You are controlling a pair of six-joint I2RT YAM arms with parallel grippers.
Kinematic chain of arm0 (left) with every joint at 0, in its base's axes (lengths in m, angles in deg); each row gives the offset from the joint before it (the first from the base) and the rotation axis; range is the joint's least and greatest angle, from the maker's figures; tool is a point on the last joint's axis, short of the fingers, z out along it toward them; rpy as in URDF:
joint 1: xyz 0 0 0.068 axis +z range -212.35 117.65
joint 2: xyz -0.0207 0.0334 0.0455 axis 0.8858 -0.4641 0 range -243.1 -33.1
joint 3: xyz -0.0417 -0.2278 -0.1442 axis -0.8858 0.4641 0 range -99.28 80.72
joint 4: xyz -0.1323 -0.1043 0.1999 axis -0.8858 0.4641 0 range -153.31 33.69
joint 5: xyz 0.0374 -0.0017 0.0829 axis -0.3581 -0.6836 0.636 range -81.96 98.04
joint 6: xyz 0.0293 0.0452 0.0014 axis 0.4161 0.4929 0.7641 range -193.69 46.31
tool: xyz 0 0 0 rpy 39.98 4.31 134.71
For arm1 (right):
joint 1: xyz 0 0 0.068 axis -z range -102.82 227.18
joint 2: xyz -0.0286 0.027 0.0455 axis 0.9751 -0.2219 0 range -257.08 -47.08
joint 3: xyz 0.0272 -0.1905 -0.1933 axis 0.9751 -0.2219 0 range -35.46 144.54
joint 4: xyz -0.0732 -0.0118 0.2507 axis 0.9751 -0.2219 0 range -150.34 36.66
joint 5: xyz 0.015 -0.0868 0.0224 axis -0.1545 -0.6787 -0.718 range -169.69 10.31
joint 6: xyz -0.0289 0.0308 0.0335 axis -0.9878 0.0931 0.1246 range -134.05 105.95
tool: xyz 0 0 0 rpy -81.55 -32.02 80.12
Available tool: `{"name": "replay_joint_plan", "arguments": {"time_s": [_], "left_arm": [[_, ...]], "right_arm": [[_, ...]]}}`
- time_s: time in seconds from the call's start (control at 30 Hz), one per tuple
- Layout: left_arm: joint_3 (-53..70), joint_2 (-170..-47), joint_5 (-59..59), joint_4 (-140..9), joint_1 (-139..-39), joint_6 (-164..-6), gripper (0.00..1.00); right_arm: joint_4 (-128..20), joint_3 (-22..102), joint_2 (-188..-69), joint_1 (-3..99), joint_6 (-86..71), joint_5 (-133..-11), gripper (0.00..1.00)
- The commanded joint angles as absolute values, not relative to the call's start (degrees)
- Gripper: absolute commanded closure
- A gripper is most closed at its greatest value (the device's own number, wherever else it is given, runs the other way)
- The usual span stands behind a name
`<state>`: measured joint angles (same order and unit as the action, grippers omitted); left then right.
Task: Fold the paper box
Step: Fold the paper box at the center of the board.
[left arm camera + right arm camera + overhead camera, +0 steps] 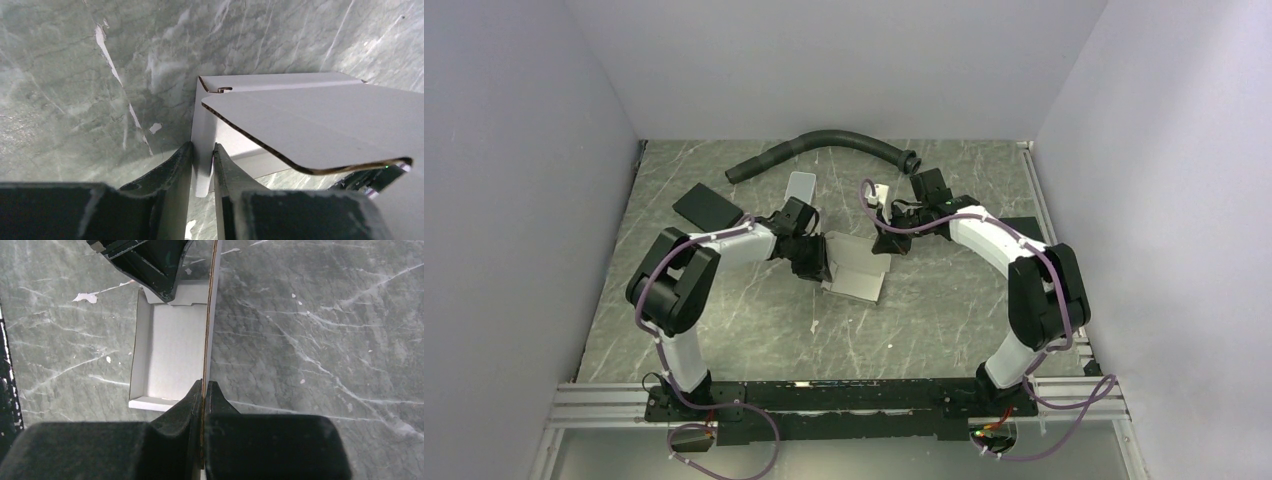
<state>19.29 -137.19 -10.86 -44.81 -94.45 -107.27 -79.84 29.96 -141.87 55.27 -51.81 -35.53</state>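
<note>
The white thin-cardboard paper box (856, 275) sits on the grey-green marbled table (754, 330). My left gripper (202, 150) straddles its left wall, and my right gripper (204, 385) is on its upright flap. Behind the box lies a small light grey rounded tile (801, 186) and, further behind, a black ribbed hose (824, 143) — behind-left, a black flat rectangular pad (707, 208).

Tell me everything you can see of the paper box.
The paper box is white thin cardboard with brown corrugated edges, half folded: a shallow open tray with raised side walls, resting on the marbled table between the arms. One large panel stands on edge, pinched by the shut right gripper. The left gripper straddles a side wall; whether it grips is unclear. A broad flap with a rounded corner juts out above.
</note>
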Motion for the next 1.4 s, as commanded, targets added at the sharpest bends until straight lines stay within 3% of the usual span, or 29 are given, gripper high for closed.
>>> {"name": "replay_joint_plan", "arguments": {"time_s": [0.0, 0.07, 0.23, 0.43, 0.53, 0.9, 1.13, 1.37], "left_arm": [[17.9, -139.6, -3.5, -41.8, -96.2, -106.8, 0.76], [17.6, -139.7, -2.3, -41.3, -96.6, -106.9, 0.82], [17.4, -138.9, 1.1, -40.7, -97.1, -106.7, 0.93], [17.2, -137.3, 6.7, -39.7, -98.3, -106.3, 0.97], [17.8, -136.0, 9.3, -40.0, -98.7, -106.9, 1.0], [16.2, -134.2, 16.1, -38.2, -98.7, -105.0, 1.0], [12.3, -138.3, 18.9, -33.6, -98.7, -101.2, 0.82], [11.0, -138.4, 20.3, -33.5, -98.7, -100.3, 0.72]], "right_arm": [[-74.9, 30.6, -137.8, 53.8, -50.4, -30.7, 1.0], [-75.2, 31.0, -137.2, 53.8, -49.6, -30.4, 0.97], [-75.6, 32.3, -134.2, 53.8, -46.8, -30.2, 0.75], [-75.7, 32.6, -130.0, 54.4, -42.8, -32.3, 0.43], [-73.2, 31.2, -127.8, 55.7, -38.4, -33.3, 0.33], [-54.1, 14.9, -120.4, 62.2, -16.6, -34.4, 0.19], [-54.0, 14.6, -123.7, 61.4, -16.7, -34.4, 0.18], [-55.6, 15.1, -127.6, 60.2, -16.4, -37.3, 0.19]]}}
